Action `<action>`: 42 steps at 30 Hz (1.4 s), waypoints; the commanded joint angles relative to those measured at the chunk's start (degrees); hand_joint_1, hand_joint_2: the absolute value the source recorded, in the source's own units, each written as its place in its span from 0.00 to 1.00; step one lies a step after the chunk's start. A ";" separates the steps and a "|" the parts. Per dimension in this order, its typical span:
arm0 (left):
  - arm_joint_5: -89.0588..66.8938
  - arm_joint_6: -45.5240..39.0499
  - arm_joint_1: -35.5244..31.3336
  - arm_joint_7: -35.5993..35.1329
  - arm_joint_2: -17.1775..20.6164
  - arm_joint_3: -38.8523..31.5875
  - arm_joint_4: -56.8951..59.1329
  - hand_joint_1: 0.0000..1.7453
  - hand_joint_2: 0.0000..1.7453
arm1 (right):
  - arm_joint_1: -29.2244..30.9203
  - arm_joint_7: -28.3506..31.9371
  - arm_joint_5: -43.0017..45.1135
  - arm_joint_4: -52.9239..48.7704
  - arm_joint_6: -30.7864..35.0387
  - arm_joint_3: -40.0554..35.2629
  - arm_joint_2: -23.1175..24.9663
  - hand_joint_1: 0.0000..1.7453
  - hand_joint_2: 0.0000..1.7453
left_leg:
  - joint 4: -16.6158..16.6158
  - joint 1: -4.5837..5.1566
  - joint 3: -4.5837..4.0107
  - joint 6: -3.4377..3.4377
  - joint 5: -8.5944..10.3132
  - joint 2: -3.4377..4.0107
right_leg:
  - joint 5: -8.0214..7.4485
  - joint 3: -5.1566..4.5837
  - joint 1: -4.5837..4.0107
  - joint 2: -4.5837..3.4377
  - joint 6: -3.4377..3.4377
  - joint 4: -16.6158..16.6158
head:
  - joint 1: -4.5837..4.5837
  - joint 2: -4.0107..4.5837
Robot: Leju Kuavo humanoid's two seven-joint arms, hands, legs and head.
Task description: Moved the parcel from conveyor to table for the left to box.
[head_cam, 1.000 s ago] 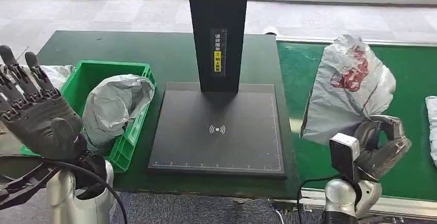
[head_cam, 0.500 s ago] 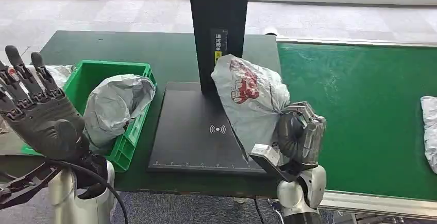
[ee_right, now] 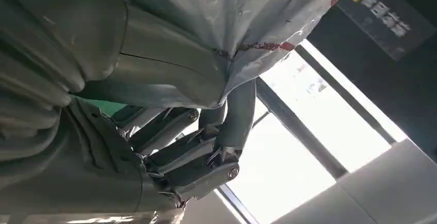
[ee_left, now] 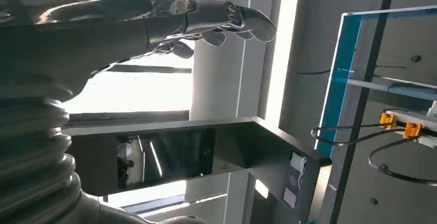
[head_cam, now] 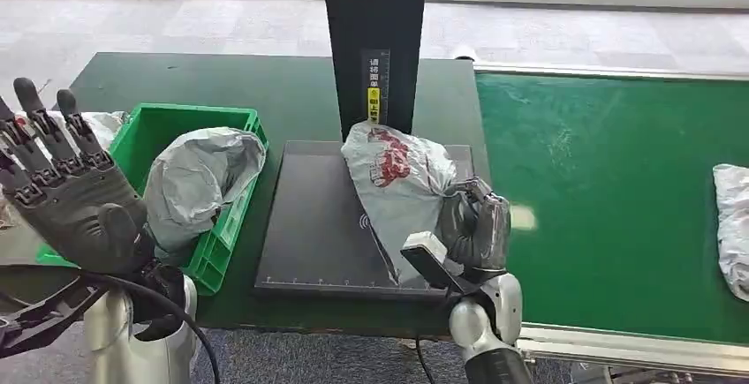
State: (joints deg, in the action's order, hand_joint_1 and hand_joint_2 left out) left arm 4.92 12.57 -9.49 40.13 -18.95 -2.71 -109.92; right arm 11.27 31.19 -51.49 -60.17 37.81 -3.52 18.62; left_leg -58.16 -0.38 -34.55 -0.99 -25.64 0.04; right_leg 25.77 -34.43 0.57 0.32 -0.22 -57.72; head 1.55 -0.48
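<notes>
Head view, L to R: your left hand (head_cam: 66,194) is raised beside the green bin (head_cam: 159,137), fingers spread, holding nothing. Right hand (head_cam: 475,229) clamps the grey parcel (head_cam: 397,176) over the black scanner plate (head_cam: 318,225). Risk: parcel leans near the post (head_cam: 374,48); could snag or slide on release.

Silver arms end in dark grey hands, left hand (head_cam: 75,212) and right hand (head_cam: 477,229); black cable trails below

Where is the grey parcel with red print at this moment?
In the head view, the grey parcel is held by the right hand over the black scanner plate, just in front of the black post.
</notes>
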 commanded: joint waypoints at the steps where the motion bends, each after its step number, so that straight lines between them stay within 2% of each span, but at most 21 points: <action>1: 0.17 -0.88 2.36 -0.13 -1.05 3.32 1.92 0.00 1.00 | 7.67 -1.95 4.98 23.62 -4.88 1.24 -2.59 1.00 1.00 | 0.20 -0.04 0.33 0.06 0.02 0.03 | -0.07 0.36 -0.05 -0.06 -0.02 0.29 | 0.00 0.00; 7: 0.07 -0.87 1.72 -0.13 -1.05 3.74 2.49 0.00 1.00 | 9.41 -1.88 8.01 28.50 -9.11 3.21 -3.20 1.00 1.00 | 0.16 -0.01 0.27 0.07 0.00 -0.03 | -0.02 0.33 -0.02 0.01 -0.03 0.23 | 0.00 0.00; 12: 0.71 -1.10 1.73 -0.13 -1.05 3.26 2.55 0.00 1.00 | 9.80 -1.73 8.14 29.40 -9.32 3.44 -3.22 0.99 1.00 | 0.13 0.01 0.24 0.05 0.00 -0.05 | 0.00 0.27 0.00 0.02 -0.02 0.17 | 0.00 0.00; 13: 0.69 -1.02 1.85 -0.13 -1.05 3.15 2.39 0.00 1.00 | 9.80 -1.78 8.07 29.27 -8.89 3.54 -3.22 0.16 1.00 | 0.19 0.03 0.31 0.06 0.00 -0.04 | 0.00 0.32 0.03 0.00 -0.01 0.21 | 0.00 0.00; 14: 0.49 -1.07 2.00 -0.13 -1.05 3.18 2.09 0.00 1.00 | 9.59 -1.35 8.30 28.53 -7.82 3.91 -3.09 0.00 1.00 | 0.09 0.01 0.18 0.04 -0.01 -0.02 | 0.00 0.19 0.01 -0.01 -0.01 0.12 | 0.00 0.00; 24: 0.46 -1.09 2.05 -0.13 -1.05 3.25 2.02 0.00 1.00 | 9.61 -1.35 8.31 28.49 -8.03 3.88 -3.12 0.00 1.00 | 0.15 0.03 0.23 0.06 0.01 -0.03 | -0.02 0.23 0.02 -0.02 -0.02 0.18 | 0.00 0.00; 26: 0.38 -1.38 2.32 -0.13 -1.05 3.36 1.61 0.00 1.00 | 8.34 0.13 7.87 25.04 -3.35 4.33 -2.86 0.00 1.00 | 0.15 0.02 0.23 0.06 0.00 -0.03 | -0.01 0.24 0.01 -0.02 -0.02 0.19 | 0.00 0.00; 29: 0.36 -1.69 2.81 -0.13 -1.05 3.56 1.30 0.00 1.00 | 5.03 4.35 9.35 16.27 2.18 5.51 -2.02 0.00 1.00 | 0.11 0.03 0.17 0.05 0.00 -0.06 | 0.00 0.18 0.02 0.02 -0.01 0.14 | 0.00 0.00; 33: 0.23 -1.88 3.18 -0.13 -1.05 3.71 1.29 0.00 1.00 | -2.82 8.81 5.62 -3.75 2.19 10.20 1.38 0.00 1.00 | 0.09 0.04 0.14 0.04 -0.03 -0.14 | 0.07 0.18 0.04 0.11 -0.01 0.10 | 0.00 0.00; 34: 0.16 -1.95 3.17 -0.13 -1.05 3.73 1.35 0.00 1.00 | -5.41 8.81 5.21 -11.61 2.19 9.85 1.38 0.00 1.00 | 0.03 0.02 0.06 0.02 -0.02 -0.08 | 0.04 0.07 0.02 0.06 0.00 0.03 | 0.00 0.00; 38: -1.54 -1.74 2.03 -0.13 -1.05 3.92 3.20 0.00 1.00 | -10.52 8.81 6.79 -32.04 2.19 9.68 1.38 0.00 1.00 | 0.01 0.11 -0.07 0.02 0.01 -0.25 | 0.09 -0.04 0.10 0.23 -0.01 -0.06 | 0.00 0.00; 40: -3.64 -2.30 1.39 -0.13 -1.05 4.80 4.50 0.00 1.00 | -12.09 8.81 8.01 -39.01 2.19 9.76 1.38 0.00 1.00 | -0.02 0.10 -0.07 0.03 -0.01 -0.28 | 0.10 -0.04 0.09 0.26 -0.02 -0.07 | 0.00 0.00; 42: -4.50 -2.71 1.16 -0.13 -1.05 5.46 5.06 0.00 1.00 | -12.87 8.81 8.17 -41.72 2.19 9.75 1.38 0.00 1.00 | -0.02 0.08 -0.08 0.04 0.00 -0.30 | 0.09 -0.02 0.08 0.29 -0.03 -0.02 | 0.00 0.00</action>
State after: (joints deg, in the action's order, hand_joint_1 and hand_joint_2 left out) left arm 3.63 10.93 -9.38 40.13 -18.93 -1.60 -109.48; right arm 6.18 40.13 -44.94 -71.47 40.22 2.03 18.82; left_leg -58.18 -0.36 -34.60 -1.00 -25.67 0.02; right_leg 25.78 -34.51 0.60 0.34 -0.23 -57.72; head 1.55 -0.48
